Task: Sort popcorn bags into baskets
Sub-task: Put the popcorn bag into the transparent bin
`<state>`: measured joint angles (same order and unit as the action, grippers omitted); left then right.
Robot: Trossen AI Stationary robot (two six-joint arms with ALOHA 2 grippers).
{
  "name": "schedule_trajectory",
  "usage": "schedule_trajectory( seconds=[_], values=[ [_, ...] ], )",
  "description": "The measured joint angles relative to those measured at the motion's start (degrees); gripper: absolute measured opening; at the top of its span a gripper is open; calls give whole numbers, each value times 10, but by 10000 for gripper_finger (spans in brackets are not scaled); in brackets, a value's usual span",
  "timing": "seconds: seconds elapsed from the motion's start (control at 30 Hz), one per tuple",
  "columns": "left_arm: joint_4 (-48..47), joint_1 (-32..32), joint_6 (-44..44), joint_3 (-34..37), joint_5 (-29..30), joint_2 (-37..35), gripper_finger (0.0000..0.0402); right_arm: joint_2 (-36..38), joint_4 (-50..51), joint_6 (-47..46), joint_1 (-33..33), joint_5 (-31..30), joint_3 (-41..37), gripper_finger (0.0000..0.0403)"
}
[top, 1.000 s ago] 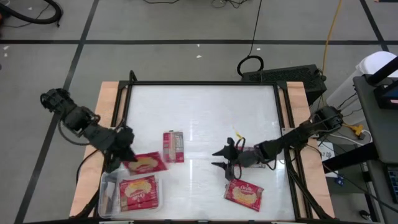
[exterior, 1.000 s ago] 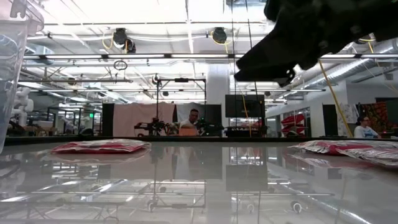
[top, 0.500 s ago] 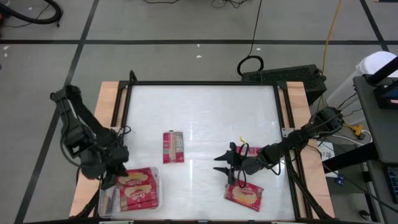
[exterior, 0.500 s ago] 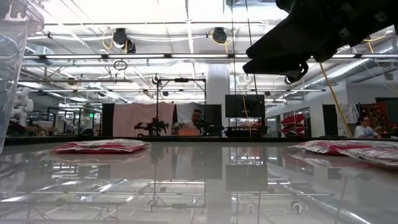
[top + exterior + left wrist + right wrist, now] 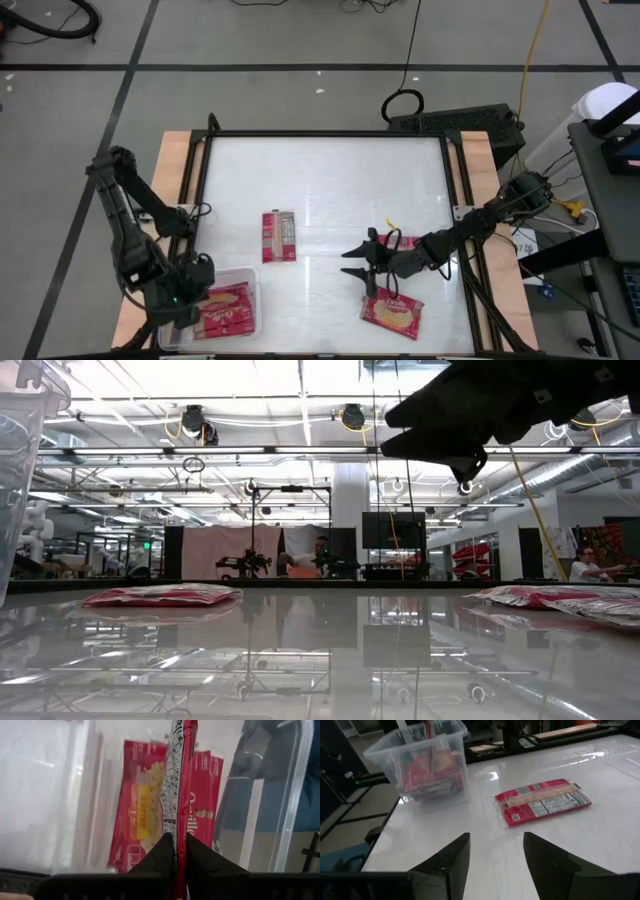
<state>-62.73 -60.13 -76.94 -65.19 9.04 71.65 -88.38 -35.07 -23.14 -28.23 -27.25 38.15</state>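
left gripper (image 5: 180, 851): clamped on popcorn bag (image 5: 178, 780), edge-on over clear basket (image 5: 243, 275) at worktop (image 5: 330, 180) corner | right gripper (image 5: 492, 851): fingers spread, empty, near bag (image 5: 392, 311) | third bag (image 5: 278, 236): mid-worktop, back up

The left arm (image 5: 150, 270) hides part of the tub (image 5: 248, 278); the pinched bag (image 5: 179, 780) is cut off by the picture's edge.

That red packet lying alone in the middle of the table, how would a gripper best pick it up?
Probably from straight above, pinching across the narrow width of the packet. It lies flat, back side up, with bare table on all sides, so open fingers could close on its long edges.
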Motion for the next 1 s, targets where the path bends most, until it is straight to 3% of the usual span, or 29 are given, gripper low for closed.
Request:
schedule_trajectory(
  seconds=[0.4, 0.77, 1.0],
  values=[
    [1, -27, -37, 0, 17, 15, 35, 0, -33, 15, 0, 0, 0, 176],
    [-2, -27, -14, 0, 26, 30, 122, 0, -33, 14, 0, 4, 0, 176],
    [-1, -27, 2, 0, 0, 28, 142, 0, -33, 14, 0, 5, 0, 176]
  ],
)
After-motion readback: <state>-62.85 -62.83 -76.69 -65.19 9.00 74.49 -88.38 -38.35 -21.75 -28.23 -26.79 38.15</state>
